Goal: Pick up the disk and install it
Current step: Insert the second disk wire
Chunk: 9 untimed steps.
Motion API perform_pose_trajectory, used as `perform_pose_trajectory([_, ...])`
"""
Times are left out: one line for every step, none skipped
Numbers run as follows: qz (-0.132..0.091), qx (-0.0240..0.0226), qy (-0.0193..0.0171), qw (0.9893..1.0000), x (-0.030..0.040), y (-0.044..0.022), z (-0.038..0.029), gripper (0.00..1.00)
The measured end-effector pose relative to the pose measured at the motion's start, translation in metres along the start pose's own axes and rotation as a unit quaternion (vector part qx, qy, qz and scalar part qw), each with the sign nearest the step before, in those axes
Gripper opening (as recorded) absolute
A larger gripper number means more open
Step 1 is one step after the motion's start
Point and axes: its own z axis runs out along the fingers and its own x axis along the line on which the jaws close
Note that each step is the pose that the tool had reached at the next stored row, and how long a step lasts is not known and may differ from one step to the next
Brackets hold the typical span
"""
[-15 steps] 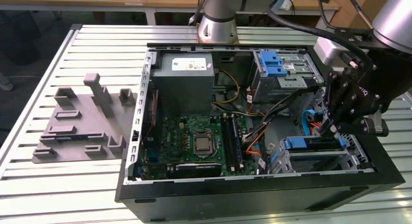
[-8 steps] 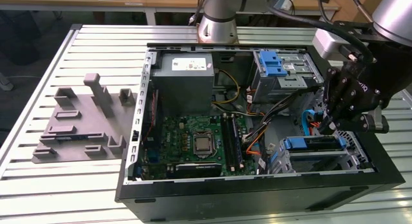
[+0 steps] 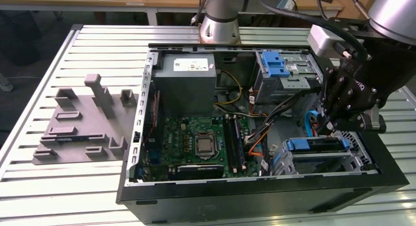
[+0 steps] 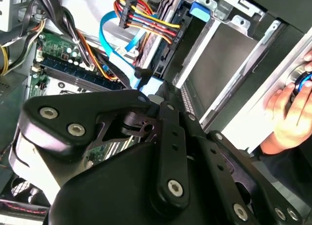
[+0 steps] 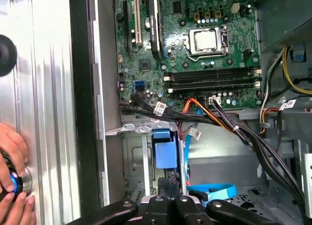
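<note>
Jaws' grip unclear, gripper (image 3: 331, 126) inside computer case (image 3: 260, 197), cables (image 5: 229, 122) and blue latch (image 5: 165, 154) close by.

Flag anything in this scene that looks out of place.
A person's hand rests on the table beside the open computer case, close to the working gripper. A loose blue ribbon cable curls in the drive bay.

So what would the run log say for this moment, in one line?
gripper: low inside computer case, over drive bay | fingers: unclear | disk: not identifiable | person's hand: at case edge
</note>
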Motion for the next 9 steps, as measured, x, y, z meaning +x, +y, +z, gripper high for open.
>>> perform_pose_trajectory([0.0, 0.0, 0.0, 1.0, 0.0001, 0.0002, -0.0017, 0.11])
perform_pose_trajectory([0.0, 0.0, 0.0, 1.0, 0.0001, 0.0004, -0.0033, 0.11])
perform_pose_trajectory([0.0, 0.0, 0.0, 1.0, 0.0001, 0.0006, -0.005, 0.11])
perform_pose_trajectory([0.0, 0.0, 0.0, 1.0, 0.0, 0.0007, -0.0065, 0.11])
perform_pose_trajectory([0.0, 0.0, 0.0, 1.0, -0.0001, 0.0008, -0.0079, 0.11])
perform_pose_trajectory([0.0, 0.0, 0.0, 1.0, -0.0004, 0.0009, -0.0093, 0.11])
perform_pose_trajectory([0.0, 0.0, 0.0, 1.0, -0.0007, 0.001, -0.0107, 0.11])
perform_pose_trajectory([0.0, 0.0, 0.0, 1.0, -0.0012, 0.0011, -0.012, 0.11])
perform_pose_trajectory([0.0, 0.0, -0.0001, 1.0, -0.0018, 0.0012, -0.0128, 0.11])
